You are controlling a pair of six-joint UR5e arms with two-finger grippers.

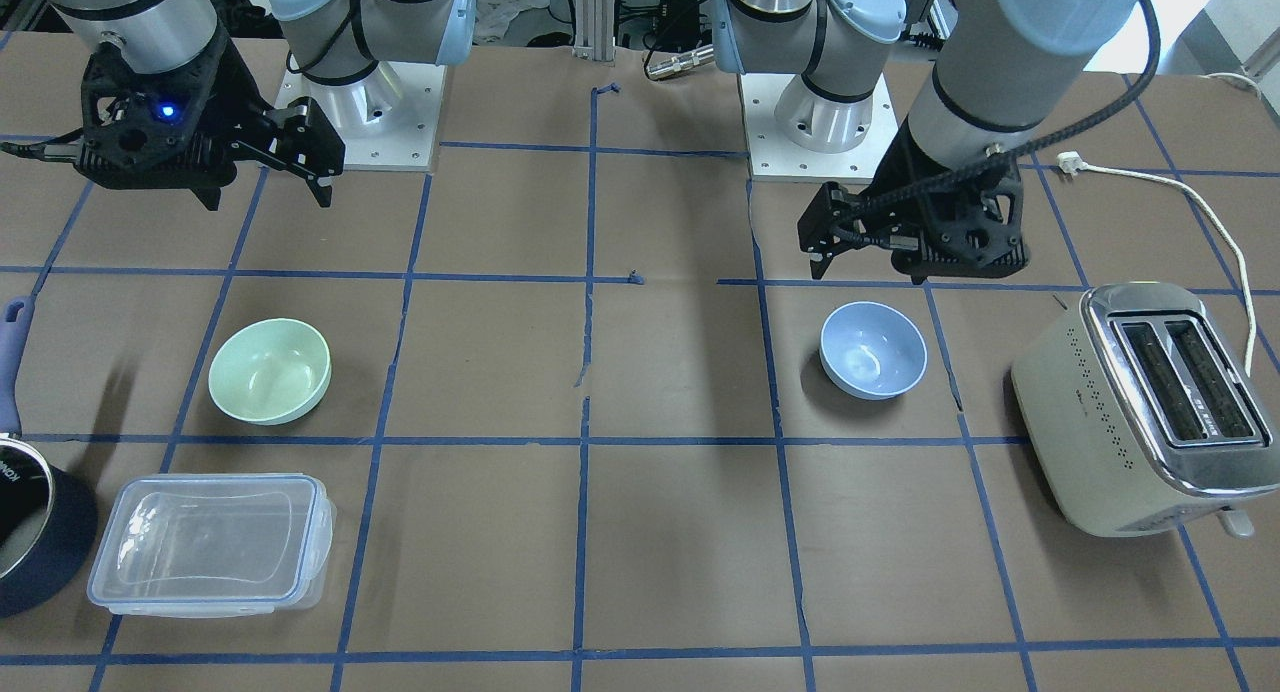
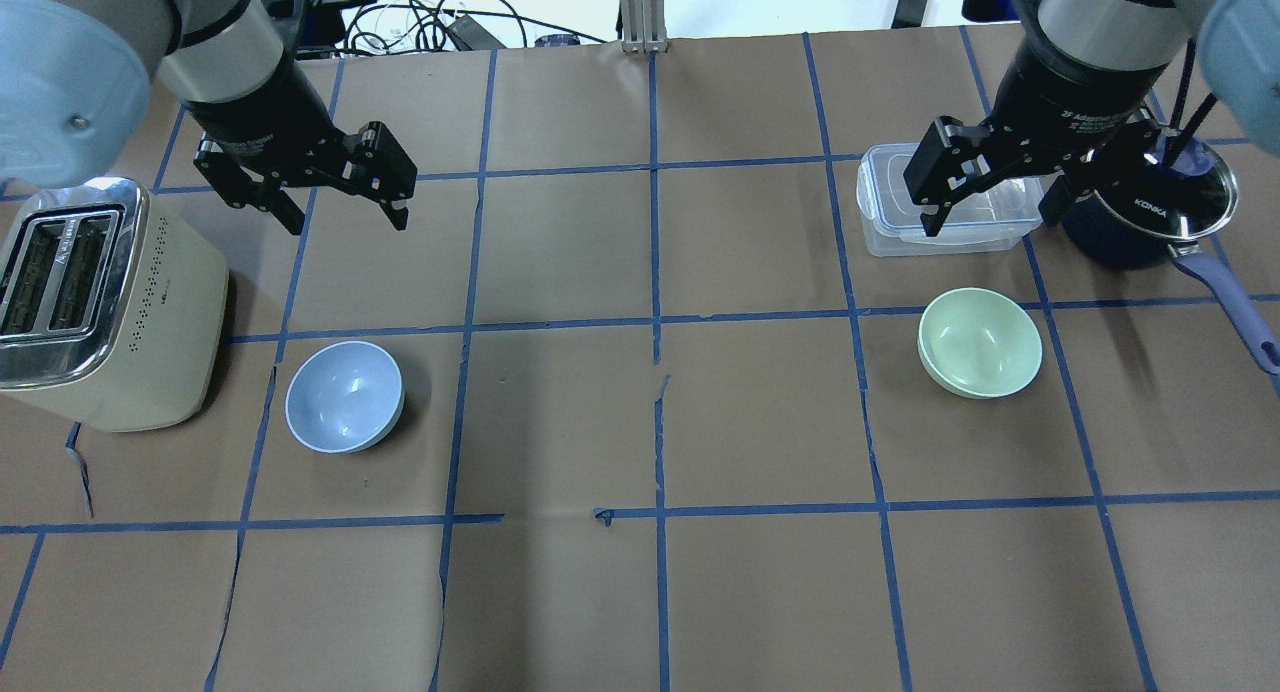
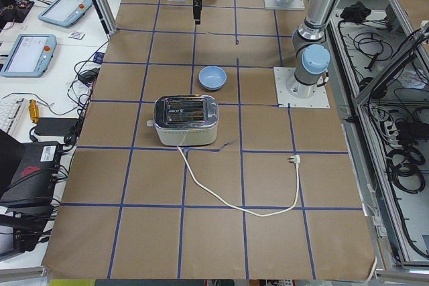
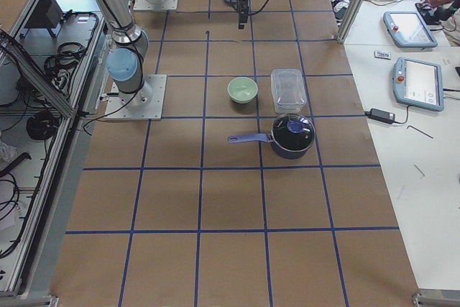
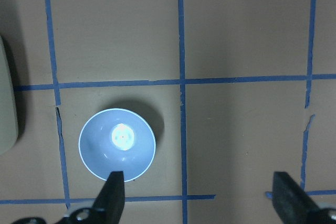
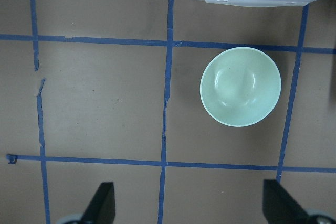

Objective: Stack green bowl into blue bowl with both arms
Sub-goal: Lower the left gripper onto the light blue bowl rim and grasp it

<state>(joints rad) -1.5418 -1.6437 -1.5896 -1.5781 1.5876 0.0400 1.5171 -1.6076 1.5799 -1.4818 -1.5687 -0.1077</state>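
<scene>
The pale green bowl point(image 1: 270, 370) sits upright and empty on the brown table; it also shows in the overhead view point(image 2: 980, 342) and the right wrist view point(image 6: 240, 86). The pale blue bowl point(image 1: 873, 349) sits upright and empty far across the table, seen too in the overhead view point(image 2: 344, 396) and the left wrist view point(image 5: 117, 142). My left gripper point(image 2: 348, 217) hangs open and empty above the table, just beyond the blue bowl. My right gripper point(image 2: 990, 217) hangs open and empty roughly above the green bowl.
A cream toaster point(image 2: 90, 302) stands next to the blue bowl, its white cord point(image 1: 1200, 202) trailing on the table. A clear lidded container point(image 2: 890, 222) and a dark navy saucepan point(image 2: 1150, 212) with a glass lid stand close to the green bowl.
</scene>
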